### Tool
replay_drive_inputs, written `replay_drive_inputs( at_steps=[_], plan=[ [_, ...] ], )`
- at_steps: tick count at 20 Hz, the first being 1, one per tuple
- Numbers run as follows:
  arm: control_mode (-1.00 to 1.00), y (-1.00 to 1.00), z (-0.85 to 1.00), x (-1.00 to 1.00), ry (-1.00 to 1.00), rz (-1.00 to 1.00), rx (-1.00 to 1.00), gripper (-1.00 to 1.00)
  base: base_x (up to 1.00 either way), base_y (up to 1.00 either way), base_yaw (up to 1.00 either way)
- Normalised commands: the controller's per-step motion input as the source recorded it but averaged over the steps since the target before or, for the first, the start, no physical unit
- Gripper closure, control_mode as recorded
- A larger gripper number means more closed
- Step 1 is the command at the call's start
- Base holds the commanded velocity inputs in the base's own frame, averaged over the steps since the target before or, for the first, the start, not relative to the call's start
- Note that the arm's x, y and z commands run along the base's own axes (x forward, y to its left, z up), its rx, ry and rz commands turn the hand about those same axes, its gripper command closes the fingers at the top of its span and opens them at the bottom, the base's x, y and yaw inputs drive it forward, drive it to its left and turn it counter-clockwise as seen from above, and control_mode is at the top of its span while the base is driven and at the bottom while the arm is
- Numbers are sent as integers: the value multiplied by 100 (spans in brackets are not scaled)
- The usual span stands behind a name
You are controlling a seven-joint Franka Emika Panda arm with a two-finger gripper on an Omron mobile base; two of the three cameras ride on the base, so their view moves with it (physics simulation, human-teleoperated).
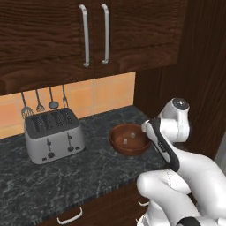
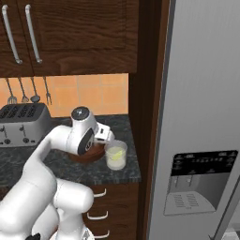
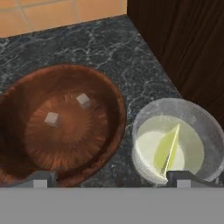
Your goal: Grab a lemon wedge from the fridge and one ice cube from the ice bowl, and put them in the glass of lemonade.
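Lemon wedge [image 3: 167,151] in the glass of lemonade [image 3: 175,139], under the hand's right fingertip.

The hand [image 3: 111,178] hangs over both vessels, fingertips spread apart and empty. The ice bowl [image 3: 61,124], just beside the glass below the left fingertip, holds two cubes [image 3: 51,118]. Both stand on the dark marble surface [image 3: 109,48]; a toaster [image 1: 53,134] sits farther off, the fridge [image 2: 201,117] beyond the glass.

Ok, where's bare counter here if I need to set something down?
Free: the dark counter between toaster and ice bowl, and its front strip. Crowded: the right end, where the glass of lemonade sits beside the bowl by the wood panel.
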Motion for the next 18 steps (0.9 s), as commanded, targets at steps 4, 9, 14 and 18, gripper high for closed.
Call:
replay_drive_inputs(
  at_steps=[4, 9, 14, 18],
  plan=[
    [-100, 100, 0, 9, 36, 41, -9, -100, 0, 0, 0],
    [-100, 46, -23, 42, 28, 16, -11, -100, 0, 0, 0],
    [-100, 5, -4, 40, 11, 0, 0, -100, 0, 0, 0],
    [-100, 0, -5, 28, 3, 0, 1, -100, 0, 0, 0]
  ],
)
